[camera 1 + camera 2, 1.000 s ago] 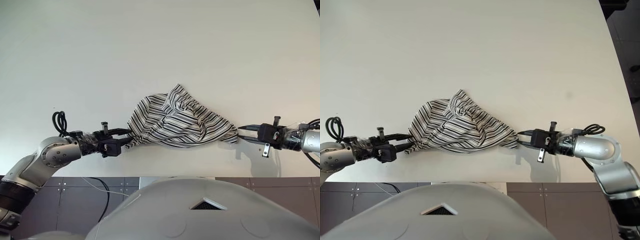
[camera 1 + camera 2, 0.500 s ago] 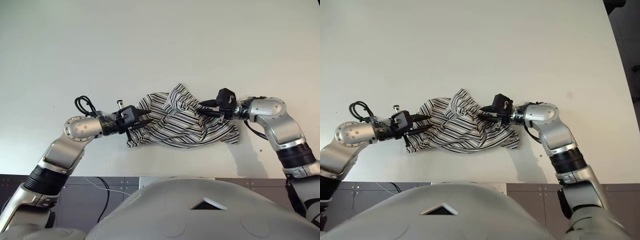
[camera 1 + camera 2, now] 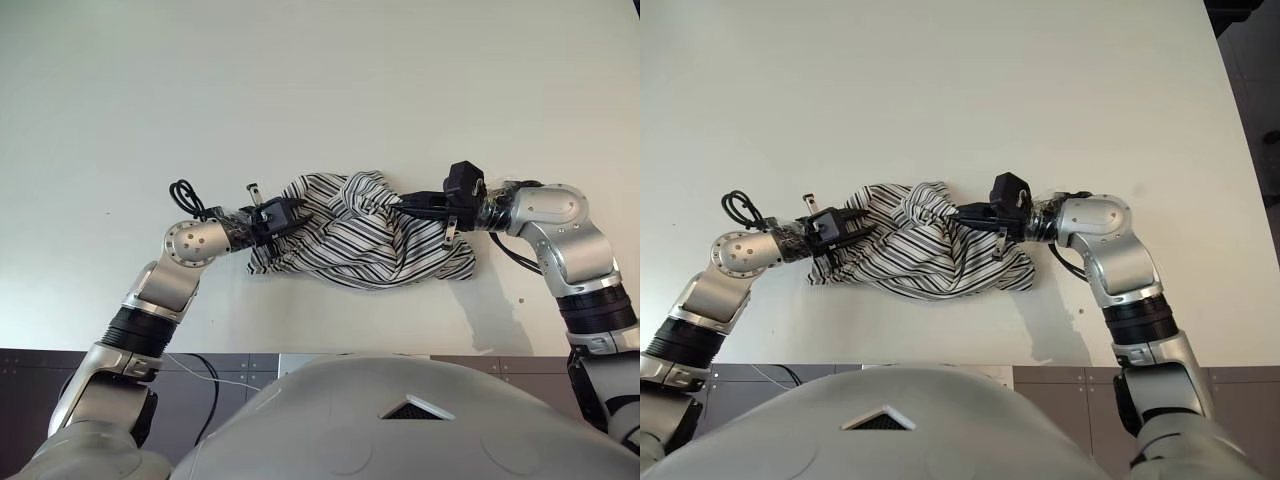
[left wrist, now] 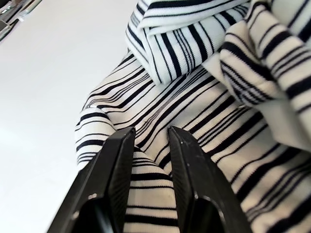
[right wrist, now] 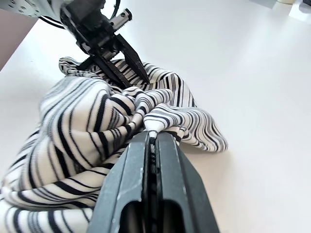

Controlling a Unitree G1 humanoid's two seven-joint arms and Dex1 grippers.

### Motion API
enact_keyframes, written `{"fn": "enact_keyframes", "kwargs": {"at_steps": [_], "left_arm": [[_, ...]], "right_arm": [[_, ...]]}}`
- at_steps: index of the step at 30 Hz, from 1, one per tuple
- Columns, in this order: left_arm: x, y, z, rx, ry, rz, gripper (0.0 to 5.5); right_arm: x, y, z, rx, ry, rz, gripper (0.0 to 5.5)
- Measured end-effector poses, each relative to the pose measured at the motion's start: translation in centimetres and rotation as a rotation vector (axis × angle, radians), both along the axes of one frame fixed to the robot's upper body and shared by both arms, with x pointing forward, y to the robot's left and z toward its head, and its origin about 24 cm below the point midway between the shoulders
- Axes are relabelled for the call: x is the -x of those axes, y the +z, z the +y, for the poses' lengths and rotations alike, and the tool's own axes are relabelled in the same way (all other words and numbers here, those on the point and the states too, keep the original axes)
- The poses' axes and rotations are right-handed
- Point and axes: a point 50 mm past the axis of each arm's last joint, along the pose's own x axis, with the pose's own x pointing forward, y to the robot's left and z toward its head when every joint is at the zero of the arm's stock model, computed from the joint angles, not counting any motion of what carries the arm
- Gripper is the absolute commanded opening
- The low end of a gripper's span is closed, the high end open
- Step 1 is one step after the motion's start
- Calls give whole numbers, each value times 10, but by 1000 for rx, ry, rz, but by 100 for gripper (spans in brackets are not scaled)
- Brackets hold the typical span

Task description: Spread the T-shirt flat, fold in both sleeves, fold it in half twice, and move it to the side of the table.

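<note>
Striped black-and-white cloth, the T-shirt [image 3: 365,235], lies as a crumpled heap in the left eye view. The white table [image 3: 300,80] is under it, and the table's near edge runs close by the T-shirt. The left gripper [image 3: 295,212] sits at the T-shirt's left end and the right gripper [image 3: 410,205] at its upper right, both against the cloth.

The right eye view shows the same: both grippers point inward at the T-shirt [image 3: 920,255] from opposite ends, so the heap is bunched between them and not spread.

In the left wrist view the left gripper's fingers [image 4: 116,160] stand a little apart, resting on the T-shirt with striped cloth showing in the gap. They clamp nothing that I can see.

In the right wrist view the right gripper [image 5: 152,136] is pinched tight on a raised fold of the T-shirt, with the spread-fingered left gripper [image 5: 132,80] beyond the heap.

The risk, as I judge it, is that the pinched fold takes in more than one layer. Pulling it would then drag the whole bundle instead of opening it. A one-sided pull could also slide the T-shirt off the near edge.

Sleeves, collar and hem cannot be told apart in the folds. How many layers the right gripper holds is hidden.
</note>
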Motion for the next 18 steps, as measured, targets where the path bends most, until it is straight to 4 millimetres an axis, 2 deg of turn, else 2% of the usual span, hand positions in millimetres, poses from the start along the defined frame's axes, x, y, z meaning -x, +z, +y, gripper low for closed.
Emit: {"fn": "enact_keyframes", "kwargs": {"at_steps": [6,9,14,18], "left_arm": [[-5,-3,3,3,12,-7,129],[-8,-3,5,-19,23,-25,129],[-13,-2,6,-27,50,-26,129],[-16,-2,6,-31,79,-18,129]], "right_arm": [[29,23,-6,63,144,-160,12],[60,39,-11,91,323,-153,12],[79,25,-30,291,488,-139,12],[79,-8,-70,599,523,-160,12]]}}
